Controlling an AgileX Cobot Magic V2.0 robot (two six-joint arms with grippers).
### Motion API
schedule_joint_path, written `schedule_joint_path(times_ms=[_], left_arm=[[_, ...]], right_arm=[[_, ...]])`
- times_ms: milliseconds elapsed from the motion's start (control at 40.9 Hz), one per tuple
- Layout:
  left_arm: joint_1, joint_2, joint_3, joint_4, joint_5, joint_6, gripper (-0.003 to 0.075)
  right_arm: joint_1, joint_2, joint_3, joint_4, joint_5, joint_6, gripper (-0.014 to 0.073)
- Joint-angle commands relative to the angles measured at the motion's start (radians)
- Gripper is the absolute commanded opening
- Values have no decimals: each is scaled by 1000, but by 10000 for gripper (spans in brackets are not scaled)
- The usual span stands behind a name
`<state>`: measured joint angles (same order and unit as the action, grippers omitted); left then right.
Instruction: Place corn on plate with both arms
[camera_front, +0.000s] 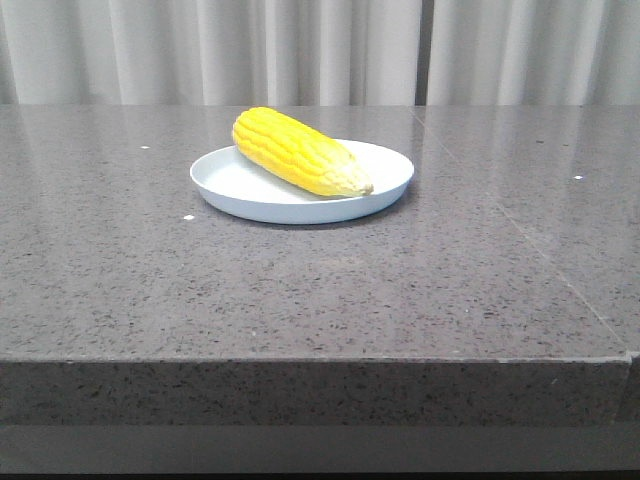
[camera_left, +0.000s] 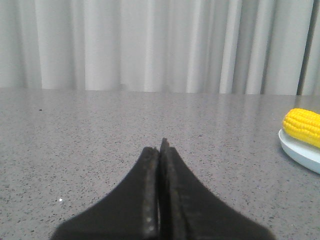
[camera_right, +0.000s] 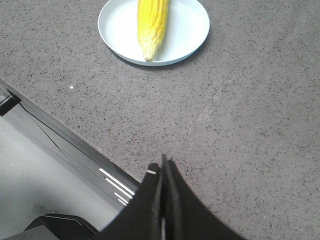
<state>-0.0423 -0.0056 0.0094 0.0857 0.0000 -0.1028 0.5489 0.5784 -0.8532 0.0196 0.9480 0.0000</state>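
Two closed, empty grippers; one corn cob lying on one plate.

The left gripper (camera_left: 160, 150) has its two black fingers pressed flat together with nothing between them, hovering low over bare grey speckled table (camera_left: 100, 150), well apart from the plate (camera_left: 300, 152) seen at the edge of its wrist view. The right gripper (camera_right: 162, 170) is likewise pinched closed and holds nothing; it sits above the table's near edge, with the plate well apart from it. In the front view neither arm appears. There the single yellow corn (camera_front: 298, 152) lies slantwise across the single pale blue-white plate (camera_front: 240, 185), its blunt end over the far-left rim and its paler tapered tip pointing toward the near right, inside the rim. White curtains (camera_front: 300, 50) hang behind the table.
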Motion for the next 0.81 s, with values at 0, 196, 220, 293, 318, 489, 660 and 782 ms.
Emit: schedule_joint_path(times_ms=[0,196,220,293,318,489,660,782], left_arm=[[-8,-19,23,-8,-70,0,-20],[-8,-19,23,-8,-70,0,-20],[-8,-19,23,-8,-70,0,-20],[-8,-19,23,-8,-70,0,-20],[-8,-19,23,-8,-70,0,-20],[-8,-19,23,-8,-70,0,-20],[-8,-19,23,-8,-70,0,-20],[-8,-19,23,-8,-70,0,-20]], right_arm=[[-5,-11,-17,-38,-80,-8,-87],[-179,-130,156,-35,-376,-8,-87],[-211,-158,195,-35,-430,-8,-87],[-290,-236,307,-35,-572,-8,-87],[-314,-271,348,-35,-617,-8,-87],[-441,-429,587,-35,-867,-8,-87],[-495,-537,784,-34,-1041,-8,-87],[-520,-601,860,-34,-1071,-8,-87]])
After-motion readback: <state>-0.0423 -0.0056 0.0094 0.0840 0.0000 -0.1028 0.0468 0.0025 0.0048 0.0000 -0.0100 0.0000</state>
